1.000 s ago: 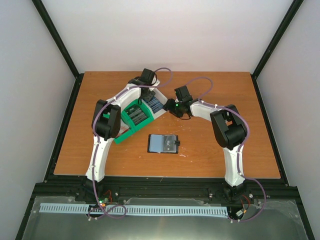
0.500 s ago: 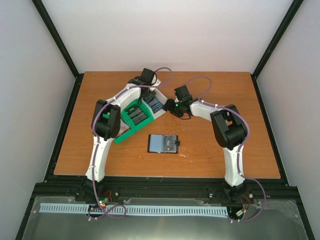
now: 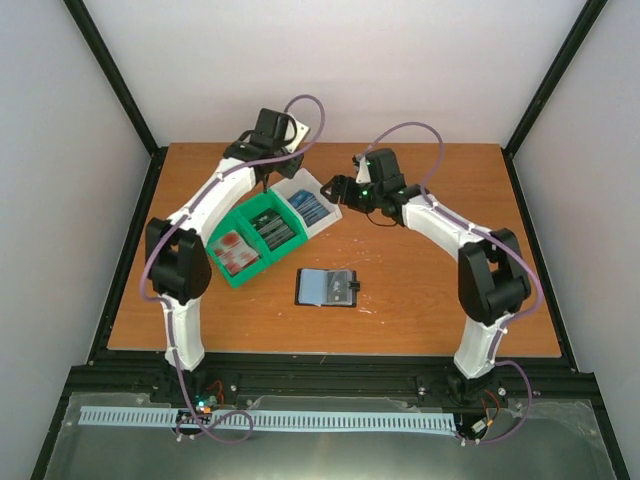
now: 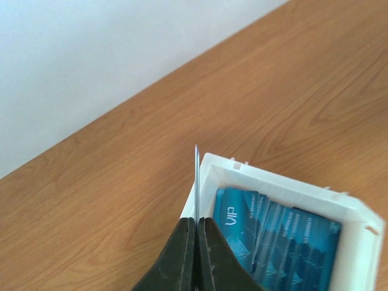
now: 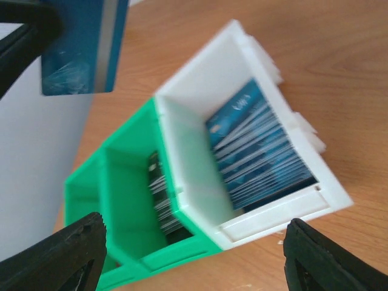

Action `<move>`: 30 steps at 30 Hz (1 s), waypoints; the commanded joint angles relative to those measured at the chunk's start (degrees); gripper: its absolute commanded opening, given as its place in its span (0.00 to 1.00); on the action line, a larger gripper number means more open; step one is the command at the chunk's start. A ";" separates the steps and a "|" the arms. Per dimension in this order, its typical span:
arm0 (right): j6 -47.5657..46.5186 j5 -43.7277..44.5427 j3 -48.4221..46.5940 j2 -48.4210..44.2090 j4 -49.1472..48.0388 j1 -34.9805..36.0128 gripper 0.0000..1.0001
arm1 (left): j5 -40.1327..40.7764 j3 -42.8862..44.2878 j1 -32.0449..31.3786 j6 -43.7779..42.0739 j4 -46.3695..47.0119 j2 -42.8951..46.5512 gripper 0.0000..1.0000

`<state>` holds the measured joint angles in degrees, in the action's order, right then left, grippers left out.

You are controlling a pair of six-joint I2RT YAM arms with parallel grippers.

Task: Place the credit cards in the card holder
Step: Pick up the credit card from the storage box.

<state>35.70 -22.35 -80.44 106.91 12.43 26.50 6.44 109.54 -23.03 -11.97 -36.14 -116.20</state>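
My left gripper (image 4: 197, 227) is shut on a blue credit card (image 4: 196, 182), seen edge-on, held above the far left rim of the bin's white compartment. The same card (image 5: 82, 45) hangs at the top left of the right wrist view. In the top view my left gripper (image 3: 268, 172) is behind the bin. My right gripper (image 5: 194, 254) is open and empty, facing the bin; in the top view it (image 3: 335, 187) is just right of the white compartment. The black card holder (image 3: 328, 287) lies open on the table, grey-blue sleeves up.
The green and white three-compartment bin (image 3: 262, 262) lies slantwise at centre left. It holds blue cards (image 3: 311, 208), dark cards (image 3: 275, 230) and red cards (image 3: 232, 250). The blue stack (image 5: 260, 151) fills the white compartment. The table's back edge is close behind both grippers.
My left gripper has risen and moved back-left off the bin with a blue card in it. My right gripper has moved back and up. The bin's compartments now show.
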 commanded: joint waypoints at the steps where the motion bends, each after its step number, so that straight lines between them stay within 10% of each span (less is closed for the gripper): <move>1: -2.88 -8.45 4.42 -5.56 -4.64 -1.01 0.81 | -5.08 -3.27 0.84 10.50 1.07 6.46 0.01; 15: 17.15 -26.85 13.41 -15.87 -24.92 -1.11 0.83 | -57.24 -33.29 10.51 58.02 25.62 29.76 0.01; 23: 24.55 -28.89 9.84 -14.93 -21.33 0.21 0.74 | -70.24 -49.34 11.16 91.82 54.62 32.77 0.01; 30: 27.58 -28.11 10.60 -13.49 -19.03 0.78 0.63 | -71.30 -52.12 11.16 99.75 59.96 33.33 0.01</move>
<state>60.42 -49.76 -69.52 92.27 -7.90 26.79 -61.30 56.55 -12.01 78.96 14.74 -85.21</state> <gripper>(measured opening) 0.636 0.031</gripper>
